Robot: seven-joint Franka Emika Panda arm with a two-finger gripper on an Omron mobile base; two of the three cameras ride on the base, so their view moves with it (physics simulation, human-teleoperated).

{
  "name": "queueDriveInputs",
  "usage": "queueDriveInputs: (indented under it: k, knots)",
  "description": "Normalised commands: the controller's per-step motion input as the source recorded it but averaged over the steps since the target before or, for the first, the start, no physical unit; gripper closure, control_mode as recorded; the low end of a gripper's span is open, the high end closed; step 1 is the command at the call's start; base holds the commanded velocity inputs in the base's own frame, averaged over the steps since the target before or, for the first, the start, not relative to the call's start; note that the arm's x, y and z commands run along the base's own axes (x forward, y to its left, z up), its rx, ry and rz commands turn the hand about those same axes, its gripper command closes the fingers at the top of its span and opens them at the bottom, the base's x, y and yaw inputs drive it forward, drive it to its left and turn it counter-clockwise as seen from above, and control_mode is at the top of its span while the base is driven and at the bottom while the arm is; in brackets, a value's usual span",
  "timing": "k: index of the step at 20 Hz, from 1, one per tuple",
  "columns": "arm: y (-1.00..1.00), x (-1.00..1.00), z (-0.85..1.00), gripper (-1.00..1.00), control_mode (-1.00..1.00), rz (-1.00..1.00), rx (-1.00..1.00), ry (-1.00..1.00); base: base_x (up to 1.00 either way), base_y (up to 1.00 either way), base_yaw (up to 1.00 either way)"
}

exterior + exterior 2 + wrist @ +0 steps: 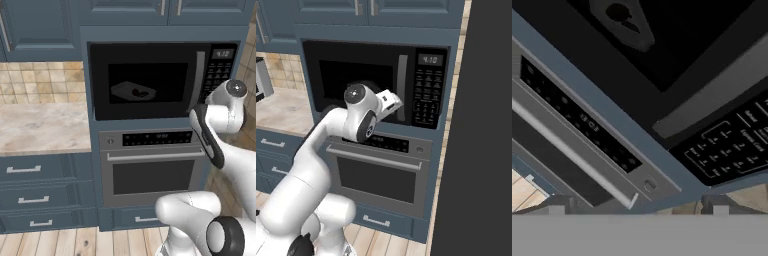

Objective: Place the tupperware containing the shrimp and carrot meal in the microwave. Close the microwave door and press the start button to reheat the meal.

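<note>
Blue-grey kitchen cabinetry, tan tile backsplash and pale stone counter (40, 127) — setting for a reheating job nearly done. Built into the cabinet wall: wide black-fronted microwave (150, 82) with its large black glass-windowed door (145, 80) shut, vertical grey handle (200, 80) toward the keypad side. Visible through the dark window, near the middle of the microwave's cavity: small translucent pale grey plastic tupperware (132, 91), dark specks of the shrimp and carrot meal (140, 92) on top, colour lost behind the glass. Directly under the microwave, a grey-faced oven (152, 167) with horizontal bar handle. Right of the microwave's handle, black keypad panel (428, 92) topped by a small lit display (430, 60).

White two-finger gripper (388, 102) hanging just in front of the microwave's lower edge, close beside the handle and short of the keypad — fingers spread to full width, holding nothing. Hand view angled up across the oven's control strip toward the keypad's lower rows.

Judged remaining: the start-button press. Risks from here — widely spread fingers straddling the button or catching a neighbouring key, given the tight key spacing; a drifting approach snagging the handle and tugging the door back open; a low aim landing on the oven's controls instead.
</note>
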Motion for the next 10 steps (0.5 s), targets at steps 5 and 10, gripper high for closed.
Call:
queueDriveInputs:
  k: [5,10]
  knots:
    - [-0.32,-0.09,-0.32,-1.0,-1.0,0.13,0.0,-0.12,0.0,0.0,0.0]
    - [-0.06,-0.02,-0.27,1.0,-1.0,0.08,-0.03,-0.16,0.0,0.0,0.0]
